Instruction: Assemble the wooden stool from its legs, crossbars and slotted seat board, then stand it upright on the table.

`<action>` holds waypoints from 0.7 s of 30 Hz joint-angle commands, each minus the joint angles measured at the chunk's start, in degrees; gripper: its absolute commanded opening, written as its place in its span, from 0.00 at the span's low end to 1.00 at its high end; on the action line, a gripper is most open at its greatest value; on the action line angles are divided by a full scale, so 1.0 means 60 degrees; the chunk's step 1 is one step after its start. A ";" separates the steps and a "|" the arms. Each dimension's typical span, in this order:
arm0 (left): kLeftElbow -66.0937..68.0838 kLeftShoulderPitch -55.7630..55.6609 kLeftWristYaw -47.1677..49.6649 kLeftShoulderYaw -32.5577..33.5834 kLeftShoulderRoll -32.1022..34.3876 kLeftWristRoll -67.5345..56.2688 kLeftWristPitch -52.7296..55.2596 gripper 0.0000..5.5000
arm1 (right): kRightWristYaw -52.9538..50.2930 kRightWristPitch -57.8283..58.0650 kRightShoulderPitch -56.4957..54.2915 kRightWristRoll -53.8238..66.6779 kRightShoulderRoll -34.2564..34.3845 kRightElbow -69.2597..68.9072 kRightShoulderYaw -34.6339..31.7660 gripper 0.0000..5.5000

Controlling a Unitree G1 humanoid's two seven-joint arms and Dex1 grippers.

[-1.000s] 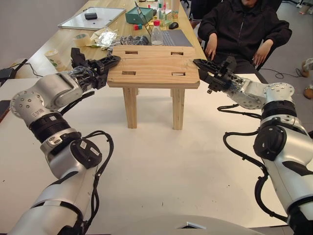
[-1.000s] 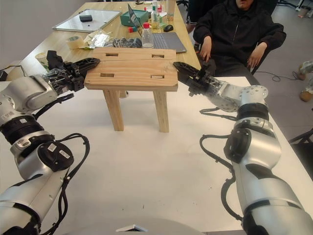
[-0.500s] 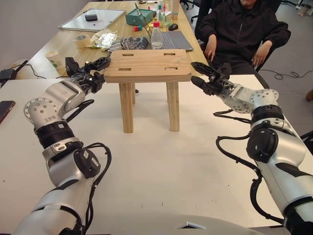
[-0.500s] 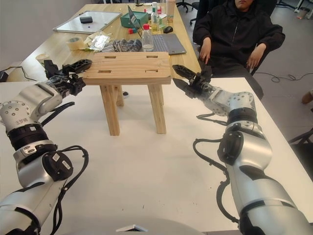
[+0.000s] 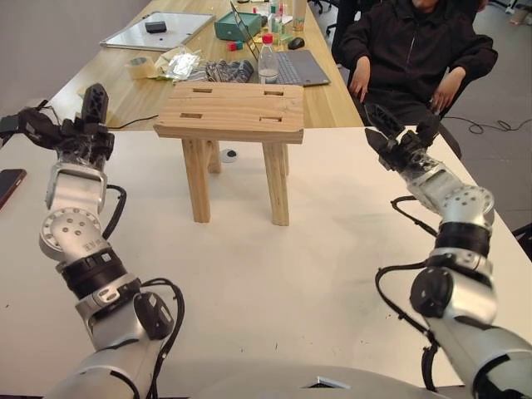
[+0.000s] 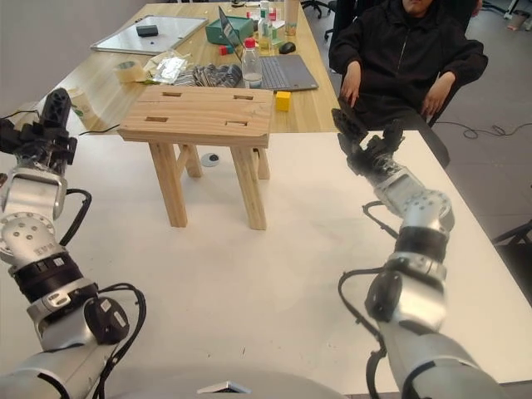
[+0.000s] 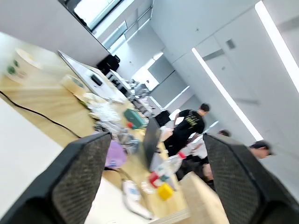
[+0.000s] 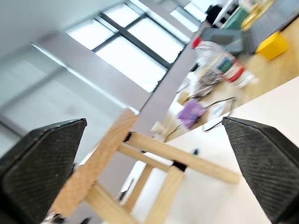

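Two grippers flank the wooden stool [image 5: 235,125], which stands upright on the white table [image 5: 324,258] with its slotted seat board [image 5: 237,101] on top; neither touches it. At the stool's 9 o'clock, well apart, the left gripper [image 5: 60,115] has its jaws spread wide on a forearm rising steeply. At 3 o'clock, also well apart, the right gripper [image 5: 405,131] is likewise wide open, wrist angled upward. At 12 o'clock a wooden desk [image 5: 125,96] carries a laptop [image 5: 291,65], a bottle [image 5: 267,60] and a tape roll [image 5: 138,68]. A small round disc [image 5: 229,155] lies on the table behind the stool.
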 commanded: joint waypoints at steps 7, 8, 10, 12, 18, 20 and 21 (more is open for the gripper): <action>-0.2387 0.4546 0.0516 -0.3430 -0.1746 0.4571 -0.2443 0.38 | -0.3458 -0.4405 0.4143 -0.4838 0.2241 -0.5025 0.3920 0.70; -0.2506 0.4661 0.0487 -0.3683 -0.1855 0.4726 -0.2503 0.34 | -0.3418 -0.4554 0.4230 -0.5010 0.2189 -0.5181 0.4198 0.66; -0.2533 0.4799 0.0468 -0.3999 -0.2036 0.4960 -0.2640 0.30 | -0.3460 -0.4748 0.4366 -0.5173 0.2104 -0.5348 0.4419 0.61; -0.2630 0.4848 0.0296 -0.4186 -0.2091 0.5012 -0.2793 0.23 | -0.3564 -0.4848 0.4438 -0.5172 0.2025 -0.5442 0.4406 0.54; -0.2714 0.5317 0.0002 -0.4242 -0.1978 0.5272 -0.3228 0.08 | -0.3656 -0.4936 0.4951 -0.5054 0.2164 -0.5802 0.4545 0.36; -0.3039 0.5482 -0.0253 -0.4533 -0.2038 0.5221 -0.3303 0.02 | -0.3723 -0.5068 0.5147 -0.5033 0.2274 -0.6095 0.4618 0.30; -0.3181 0.5593 -0.0317 -0.4666 -0.2108 0.5220 -0.3286 0.00 | -0.3764 -0.5114 0.5217 -0.5029 0.2313 -0.6215 0.4652 0.27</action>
